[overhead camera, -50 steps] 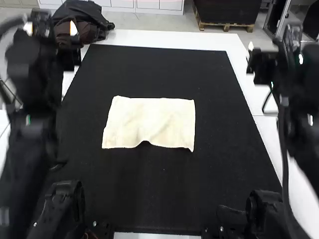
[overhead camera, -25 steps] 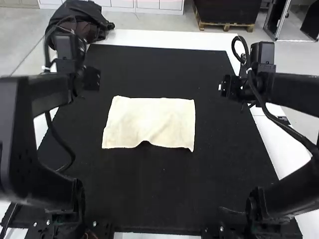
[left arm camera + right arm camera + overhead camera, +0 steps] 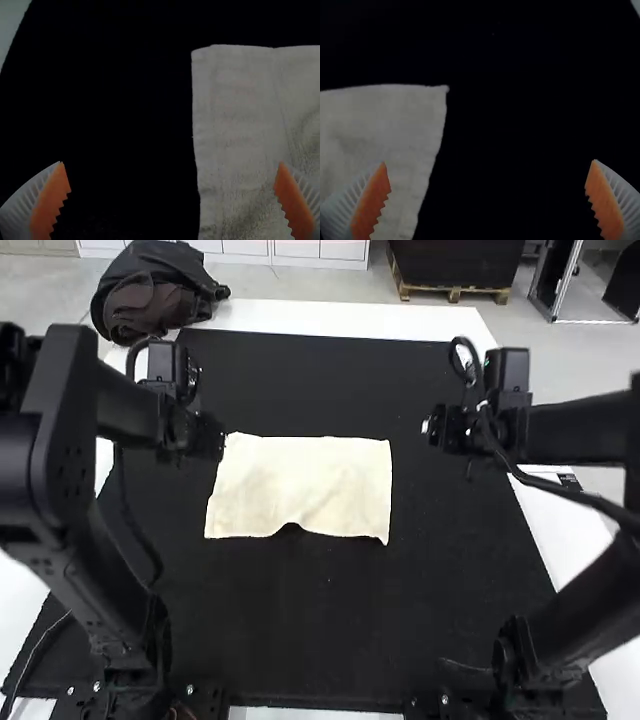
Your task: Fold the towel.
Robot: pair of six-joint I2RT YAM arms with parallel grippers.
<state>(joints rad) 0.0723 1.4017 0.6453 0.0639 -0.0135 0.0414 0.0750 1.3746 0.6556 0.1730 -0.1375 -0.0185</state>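
You'd brought left gripper point(image 3: 171, 162) and right gripper point(image 3: 489, 161) inward — both open, empty, near opposite sides of the towel point(image 3: 300, 480). It lay spread on the black mat point(image 3: 300, 625), unmoved — likely you were lining up a grasp.

Looks past the left claw point(image 3: 208, 440), with orange pads point(image 3: 52, 200) wide apart, onto pale towel point(image 3: 240, 125) behind one and black surface point(image 3: 115, 100) behind the other.
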